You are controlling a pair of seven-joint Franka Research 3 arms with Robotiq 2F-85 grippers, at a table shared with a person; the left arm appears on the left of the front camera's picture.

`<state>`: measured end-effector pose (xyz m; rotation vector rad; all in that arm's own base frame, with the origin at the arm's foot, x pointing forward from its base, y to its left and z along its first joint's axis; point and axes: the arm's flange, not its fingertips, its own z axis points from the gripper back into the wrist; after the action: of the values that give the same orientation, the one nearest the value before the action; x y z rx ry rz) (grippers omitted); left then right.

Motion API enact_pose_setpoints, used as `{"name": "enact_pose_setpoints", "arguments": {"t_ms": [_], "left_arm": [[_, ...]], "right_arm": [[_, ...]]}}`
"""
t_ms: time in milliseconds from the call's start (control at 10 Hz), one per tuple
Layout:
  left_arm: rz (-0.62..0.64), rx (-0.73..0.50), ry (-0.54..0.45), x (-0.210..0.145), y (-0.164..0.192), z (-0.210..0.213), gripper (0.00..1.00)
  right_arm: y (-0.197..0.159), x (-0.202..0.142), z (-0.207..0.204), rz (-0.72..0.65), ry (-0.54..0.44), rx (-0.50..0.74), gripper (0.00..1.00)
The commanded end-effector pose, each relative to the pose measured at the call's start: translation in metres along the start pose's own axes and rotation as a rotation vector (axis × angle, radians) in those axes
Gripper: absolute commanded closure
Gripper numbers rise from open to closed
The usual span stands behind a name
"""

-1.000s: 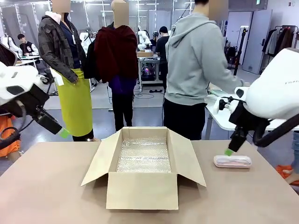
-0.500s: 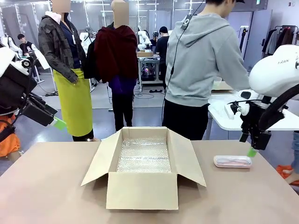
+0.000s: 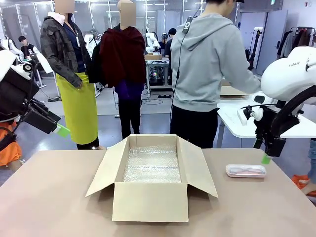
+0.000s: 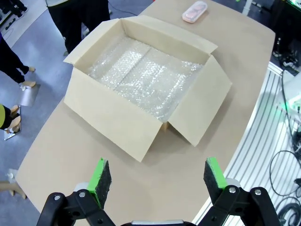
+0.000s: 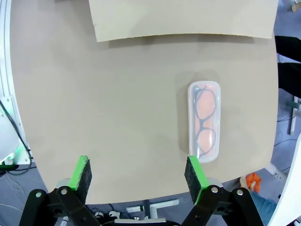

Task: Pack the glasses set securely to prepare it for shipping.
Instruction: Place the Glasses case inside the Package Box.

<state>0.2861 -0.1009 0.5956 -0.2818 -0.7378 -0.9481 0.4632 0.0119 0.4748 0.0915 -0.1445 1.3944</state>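
A pale pink glasses case lies flat on the table right of the open cardboard box; the right wrist view shows the case with dark glasses inside, and the left wrist view has the case at the top. The mint green case is out of view. My right gripper hangs above the table's right edge just past the pink case, and its open fingers hold nothing. My left gripper is raised off the table's left side, open and empty.
Bubble wrap lines the bottom of the box, whose flaps are spread outward. A person in a grey hoodie stands behind the table, turned toward a white table at the right. Other people stand farther back.
My right gripper swung from over the pink case's left end out to the right beyond the case. My left arm pulled back and up to the left. The person turned.
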Motion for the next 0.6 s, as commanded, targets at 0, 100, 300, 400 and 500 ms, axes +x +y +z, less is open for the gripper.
{"name": "enact_pose_setpoints", "arguments": {"t_ms": [0, 100, 300, 400, 500], "left_arm": [[-0.004, 0.002, -0.005, 0.000, 0.000, 0.001, 0.00], [-0.004, 0.002, -0.005, 0.000, 0.000, 0.001, 0.00], [-0.004, 0.002, -0.005, 0.000, 0.000, 0.001, 0.00], [-0.004, 0.002, -0.005, 0.000, 0.000, 0.001, 0.00], [-0.004, 0.002, -0.005, 0.000, 0.000, 0.001, 0.00]], "right_arm": [[-0.001, 0.000, 0.001, 0.001, -0.004, -0.004, 0.00], [-0.023, -0.010, -0.012, 0.007, -0.001, 0.021, 0.00], [-0.062, -0.021, -0.037, 0.026, -0.015, 0.063, 0.00], [-0.074, -0.020, -0.049, -0.015, 0.018, 0.054, 0.00], [-0.082, -0.018, -0.062, -0.032, 0.046, 0.036, 0.00]]}}
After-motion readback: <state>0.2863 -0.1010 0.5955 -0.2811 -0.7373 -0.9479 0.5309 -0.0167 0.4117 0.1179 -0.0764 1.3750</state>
